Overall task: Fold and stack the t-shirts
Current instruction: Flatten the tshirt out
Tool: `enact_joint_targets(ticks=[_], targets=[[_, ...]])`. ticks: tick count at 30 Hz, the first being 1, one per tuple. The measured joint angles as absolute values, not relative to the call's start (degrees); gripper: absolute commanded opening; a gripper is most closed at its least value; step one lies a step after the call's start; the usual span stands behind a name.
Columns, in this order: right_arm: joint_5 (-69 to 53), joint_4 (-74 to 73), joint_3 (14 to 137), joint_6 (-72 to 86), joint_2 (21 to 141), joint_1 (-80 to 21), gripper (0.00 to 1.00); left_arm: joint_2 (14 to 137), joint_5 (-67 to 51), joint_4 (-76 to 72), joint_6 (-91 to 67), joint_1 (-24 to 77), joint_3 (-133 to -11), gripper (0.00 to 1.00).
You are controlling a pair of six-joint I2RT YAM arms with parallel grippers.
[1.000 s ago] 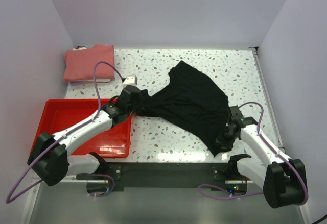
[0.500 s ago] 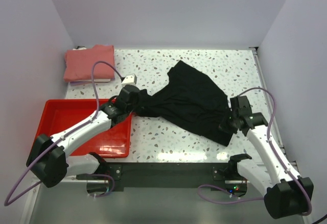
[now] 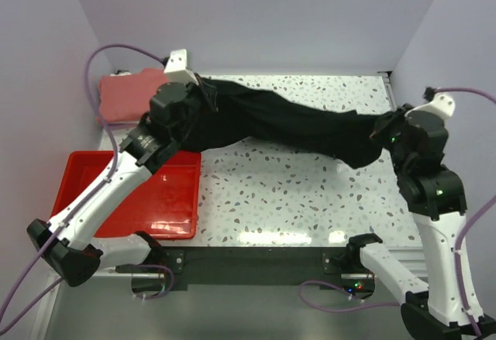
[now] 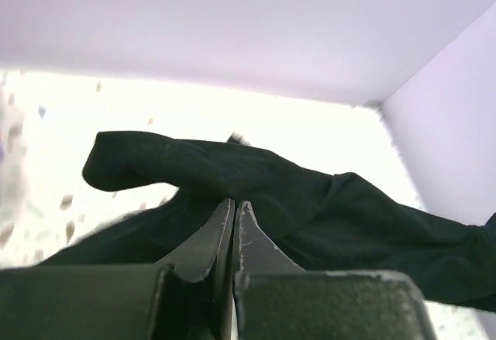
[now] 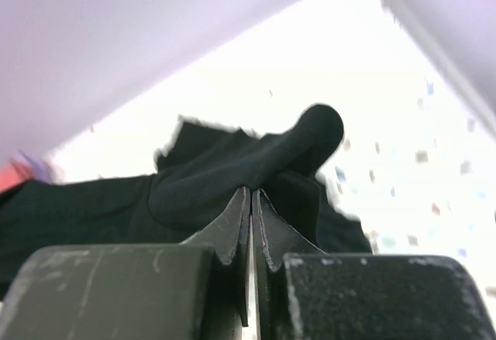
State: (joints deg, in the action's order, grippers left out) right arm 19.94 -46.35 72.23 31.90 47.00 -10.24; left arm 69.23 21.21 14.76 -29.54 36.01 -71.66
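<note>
Left claw (image 3: 203, 94): clenched on one end of the black shirt (image 3: 294, 127). In the wrist view the fingers (image 4: 211, 235) meet, with cloth pinched at their tips.
Right claw (image 3: 380, 133): clenched on the other end of the black shirt (fingers pressed together, a rounded fold bulging just past the tips).
Black shirt: stretched as one long band from left claw to right claw and bunched at both grips. It dips a little lower toward the right claw.
Pink shirt (image 3: 124, 96): folded and lying flat just outboard of the left claw, at the far left corner of the table (image 3: 294, 200). Its near edge is partly hidden by the left arm (image 3: 116, 189).
Tray (image 3: 93, 177): red, on the base side of the left claw, under the left arm (touching neither shirt, as far as the top view shows).
Table: speckled white. A bare patch lies between the two claws, on the near side of the black band.
</note>
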Motion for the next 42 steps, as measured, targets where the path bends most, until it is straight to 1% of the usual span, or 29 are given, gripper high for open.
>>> enact_joint_targets(ticks=[4, 9, 12, 15, 19, 25, 29, 33, 36, 37, 38, 39, 40, 41, 42], targets=[[24.05, -44.93, 89.03, 28.12, 50.87, -10.31, 0.0, 68.25, 19.62, 13.82, -26.37, 36.01, -82.02, 0.0], [26.33, -42.94, 108.95, 22.22, 55.92, -10.46, 0.0, 67.13, 14.72, 13.91, -23.77, 36.03, -94.48, 0.0], [26.41, -42.0, 116.57, 18.96, 56.88, -10.46, 0.0, 65.21, 11.68, 13.8, -23.0, 36.03, -98.48, 0.0], [26.13, -40.86, 121.36, 16.14, 56.25, -10.5, 0.0, 62.13, 7.97, 13.85, -22.92, 36.05, -99.88, 0.0], [25.32, -38.74, 125.32, 12.58, 55.27, -10.55, 0.0, 58.54, 3.38, 13.74, -23.29, 36.14, -100.29, 0.0], [25.36, -35.27, 125.64, 7.51, 56.25, -10.57, 0.0, 56.82, 0.91, 11.86, -24.69, 36.14, -98.61, 0.0], [29.82, -30.76, 122.5, 2.11, 59.79, -10.55, 0.0, 60.2, 3.33, 10.68, -24.99, 36.14, -96.03, 0.0], [35.75, -24.12, 116.79, -4.16, 66.46, -10.44, 0.0, 68.73, 10.09, 9.8, -24.95, 36.12, -92.97, 0.0], [38.02, -20.93, 112.99, -6.76, 75.26, -8.78, 0.0, 79.33, 16.49, 9.98, -24.88, 36.07, -91.94, 0.25], [37.8, -20.82, 112.44, -6.61, 78.85, -7.84, 0.01, 84.14, 18.44, 10.07, -24.91, 36.01, -92.18, 0.58], [37.17, -21.17, 112.46, -6.2, 82.78, -7.01, 0.05, 89.6, 20.25, 11.57, -25.04, 35.9, -93.08, 0.74], [35.92, -22.2, 112.86, -5.39, 87.02, -5.82, 0.11, 93.97, 21.41, 12.73, -25.56, 35.77, -94.32, 0.87], [34.76, -24.69, 114.13, -4.08, 92.33, -4.8, 0.32, 100.16, 22.5, 15.9, -25.98, 35.57, -97.19, 1.0], [34.37, -27.73, 116.84, -2.66, 97.69, -3.9, 0.45, 105.91, 23.29, 18.2, -26.46, 35.31, -100.09, 1.0], [33.36, -29.67, 119.37, -1.48, 102.83, -3.22, 0.55, 112.4, 24.05, 21.54, -27.16, 35.05, -104.25, 1.0]])
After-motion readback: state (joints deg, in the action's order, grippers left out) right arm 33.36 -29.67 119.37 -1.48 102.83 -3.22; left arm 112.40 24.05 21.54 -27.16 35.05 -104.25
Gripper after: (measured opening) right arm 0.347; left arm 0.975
